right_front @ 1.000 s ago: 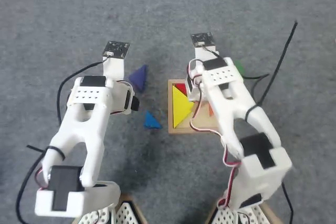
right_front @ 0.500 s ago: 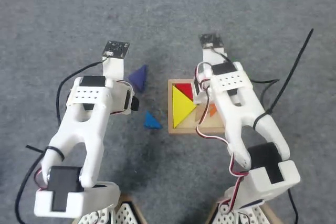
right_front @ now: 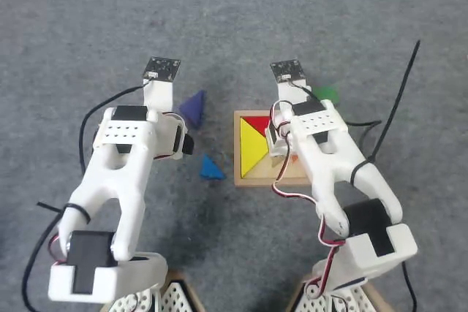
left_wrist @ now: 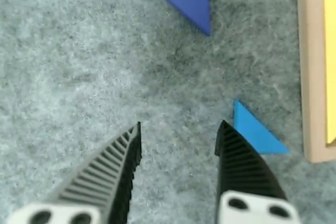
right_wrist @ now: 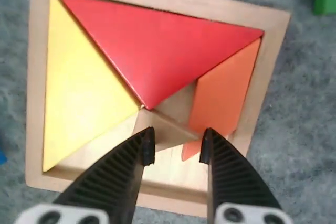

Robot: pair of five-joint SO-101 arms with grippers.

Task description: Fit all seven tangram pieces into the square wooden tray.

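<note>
Grey felt covers the counter (right_front: 88, 34), and at the left the left pincer (left_wrist: 180, 128) hangs low over it, spread wide with nothing between its jaws. Beyond it the navy triangle (right_front: 194, 107) lies flat on the felt, apart from everything. The blue triangle (right_front: 211, 169) lies nearer, just beside one jaw tip, between that pincer and the tray (right_front: 237, 147). The tray sits flat to the right of both. Inside it the yellow triangle (right_front: 252, 147) fills the left side and the red triangle (right_wrist: 157, 51) the far side, their points meeting near the middle. The orange piece (right_wrist: 220, 95) runs along the right wall. The right pincer (right_wrist: 177, 140) hovers over the unfilled near part of the tray. A pale wood-coloured shape lies under it, and I cannot tell whether that is a piece being pinched or only bare floor. The green piece (right_front: 327, 95) lies on the felt off the tray's far right corner. To my eye the pieces are thin, stiff painted wood, light and probably slick on their faces, though the felt should keep them from skating. I would take the blue triangle across its two short edges near the middle, not by a point. The jaws would need to go right down to the felt, since so little edge stands up to grip.
</note>
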